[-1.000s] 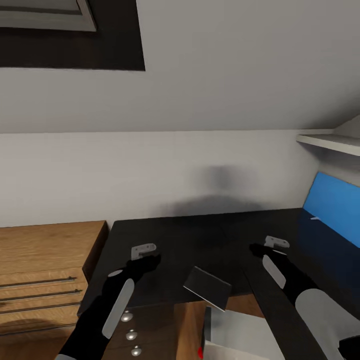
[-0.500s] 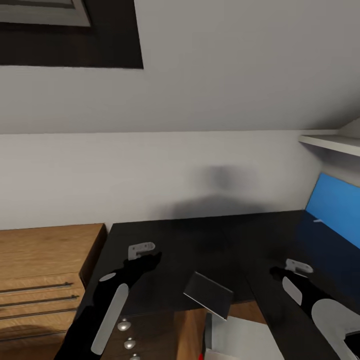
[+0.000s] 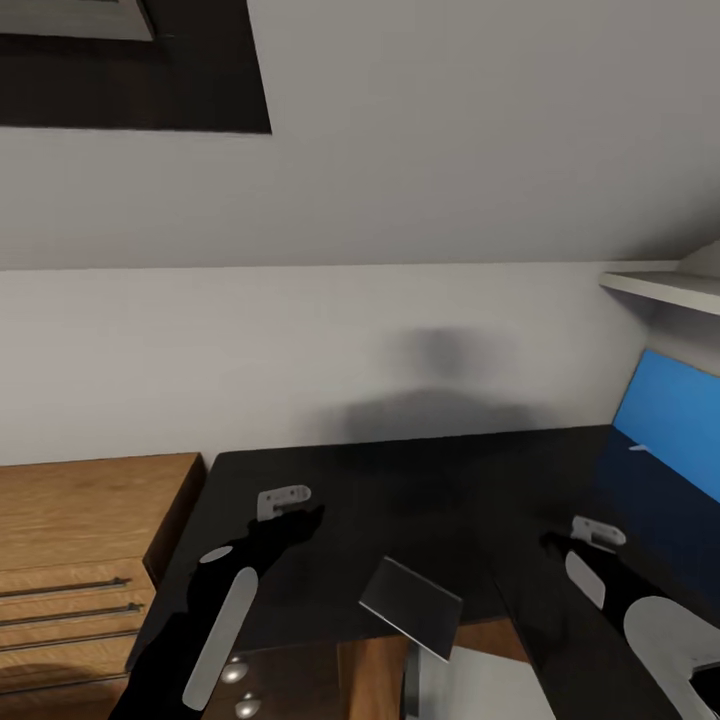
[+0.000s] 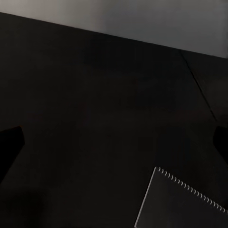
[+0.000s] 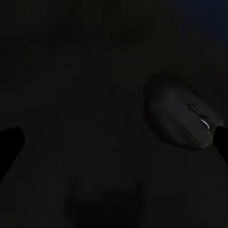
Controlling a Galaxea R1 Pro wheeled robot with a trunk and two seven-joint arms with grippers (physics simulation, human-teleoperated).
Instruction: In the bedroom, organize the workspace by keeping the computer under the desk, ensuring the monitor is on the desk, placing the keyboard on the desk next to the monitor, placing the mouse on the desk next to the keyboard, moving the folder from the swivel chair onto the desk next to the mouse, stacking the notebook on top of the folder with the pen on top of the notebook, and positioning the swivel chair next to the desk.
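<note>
We see both grippers with jaws spread over the desk (image 3: 420,480): left (image 3: 300,520) near the notebook (image 4: 183,204), right (image 3: 560,540) near the mouse (image 5: 183,116).

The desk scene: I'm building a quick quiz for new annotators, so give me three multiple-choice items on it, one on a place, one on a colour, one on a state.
1. Where does the notebook lie?
A. on the wooden drawer chest
B. at the desk's near edge, overhanging it
C. on the wall shelf

2. What colour is the desk's back panel?
A. red
B. green
C. bright blue

3. What does the right gripper hold?
A. nothing; the mouse lies beside it
B. the notebook
C. a pen

Key: B, its corner juts past the desk edge; C, blue in the head view; A, the mouse lies apart from the fingers on the desktop.
</note>
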